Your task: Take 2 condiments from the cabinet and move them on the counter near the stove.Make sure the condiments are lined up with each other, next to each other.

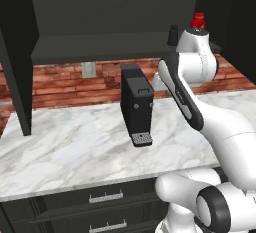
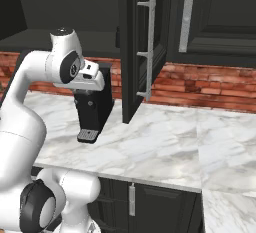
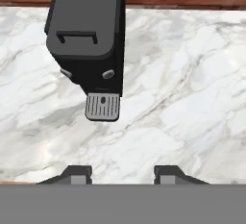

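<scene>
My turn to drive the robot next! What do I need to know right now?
Gripper: open, holding nothing, pointing down at the counter in front of the coffee machine.
Condiments: the red bottle stands on the cabinet shelf, behind the arm. A small dark shape beside it may be the black bottle; I cannot tell for sure.
Done: the cabinet door is open. No bottle is on the counter yet.
Left: lift each bottle down, set both side by side in a line on the counter near the stove.
</scene>
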